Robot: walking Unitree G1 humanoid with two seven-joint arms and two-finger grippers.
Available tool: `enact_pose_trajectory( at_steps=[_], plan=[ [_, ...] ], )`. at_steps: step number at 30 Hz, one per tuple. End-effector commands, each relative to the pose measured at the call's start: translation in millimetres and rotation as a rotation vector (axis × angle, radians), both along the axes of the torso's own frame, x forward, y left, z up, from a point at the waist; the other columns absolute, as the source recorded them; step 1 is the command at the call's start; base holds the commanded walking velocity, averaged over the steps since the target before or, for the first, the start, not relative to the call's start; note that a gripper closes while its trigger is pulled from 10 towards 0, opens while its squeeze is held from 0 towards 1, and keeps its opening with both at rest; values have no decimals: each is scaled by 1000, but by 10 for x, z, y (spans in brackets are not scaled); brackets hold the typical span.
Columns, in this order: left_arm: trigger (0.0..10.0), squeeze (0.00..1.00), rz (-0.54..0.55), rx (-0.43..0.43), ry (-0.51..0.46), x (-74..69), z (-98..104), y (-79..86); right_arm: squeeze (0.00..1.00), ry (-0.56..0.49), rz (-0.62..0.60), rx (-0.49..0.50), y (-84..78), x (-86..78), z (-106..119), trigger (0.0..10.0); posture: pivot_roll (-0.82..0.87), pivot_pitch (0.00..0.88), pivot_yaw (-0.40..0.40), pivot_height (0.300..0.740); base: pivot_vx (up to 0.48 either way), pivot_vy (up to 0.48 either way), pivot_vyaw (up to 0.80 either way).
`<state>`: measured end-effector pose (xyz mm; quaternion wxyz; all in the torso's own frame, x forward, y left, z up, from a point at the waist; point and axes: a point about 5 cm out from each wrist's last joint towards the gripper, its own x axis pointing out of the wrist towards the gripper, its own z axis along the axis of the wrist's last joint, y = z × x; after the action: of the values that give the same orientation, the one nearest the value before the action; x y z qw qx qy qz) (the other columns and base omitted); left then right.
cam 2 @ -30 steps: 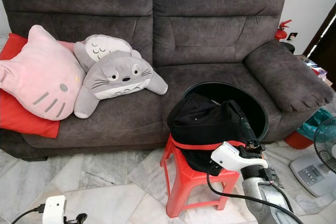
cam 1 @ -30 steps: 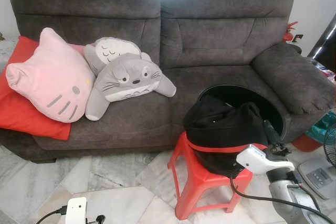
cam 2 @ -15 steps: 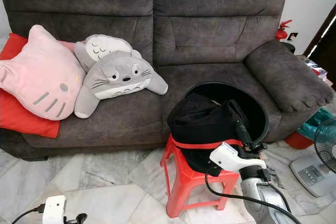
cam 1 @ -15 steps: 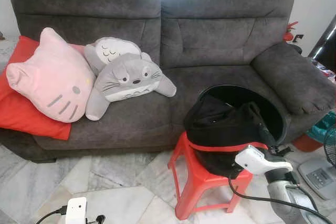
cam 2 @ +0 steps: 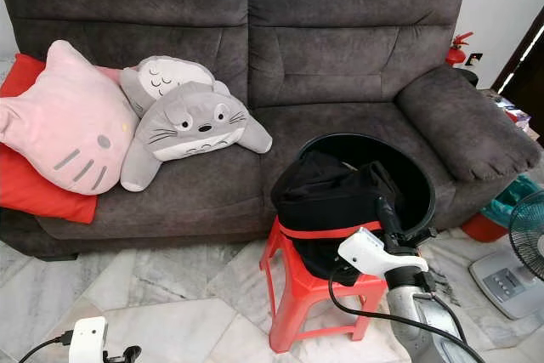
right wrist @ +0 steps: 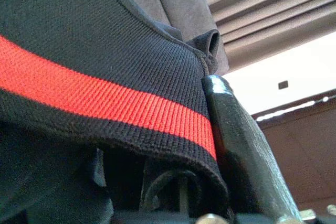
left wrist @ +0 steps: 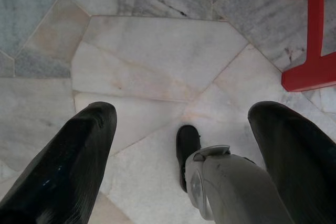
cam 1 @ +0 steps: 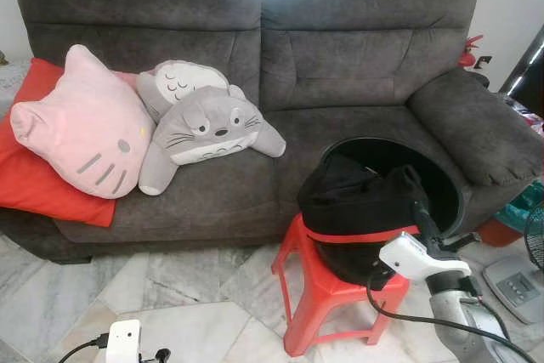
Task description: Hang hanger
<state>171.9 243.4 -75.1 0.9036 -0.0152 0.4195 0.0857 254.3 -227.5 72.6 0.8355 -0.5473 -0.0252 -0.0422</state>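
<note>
The right gripper (cam 1: 418, 210) is pressed into a black garment (cam 1: 361, 201) with a red stripe, heaped in a black basket (cam 1: 442, 178) on a red stool (cam 1: 319, 295) at 5 o'clock. In the right wrist view, 1 finger (right wrist: 236, 145) lies against the knit; its opening cannot be told. No hanger can be made out. The left gripper (left wrist: 181, 145), fingers spread wide and holding nothing, hangs over the marble floor (left wrist: 157, 61). A sofa (cam 1: 340, 57) stands at 12 o'clock.
</note>
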Motion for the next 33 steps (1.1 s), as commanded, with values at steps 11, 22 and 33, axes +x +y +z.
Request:
enact_pose_trajectory(
  at_steps=[11, 22, 33],
  plan=[
    [10000, 0, -10, 14, 14, -42, -12, 26, 0, -60, -114, 198, -29, 217, 233, 0, -89, 0, -35, 716, 0, 0, 0],
    [10000, 0, -11, 21, 14, -32, -1, 50, 0, -245, -244, 863, -73, 578, 898, 0, -84, 0, -30, 716, 0, 0, 0],
    [10000, 0, -5, 24, 15, -41, -2, 62, 0, -153, -272, 1035, 89, 406, 786, 10000, -69, 0, -38, 716, 0, 0, 0]
  ],
)
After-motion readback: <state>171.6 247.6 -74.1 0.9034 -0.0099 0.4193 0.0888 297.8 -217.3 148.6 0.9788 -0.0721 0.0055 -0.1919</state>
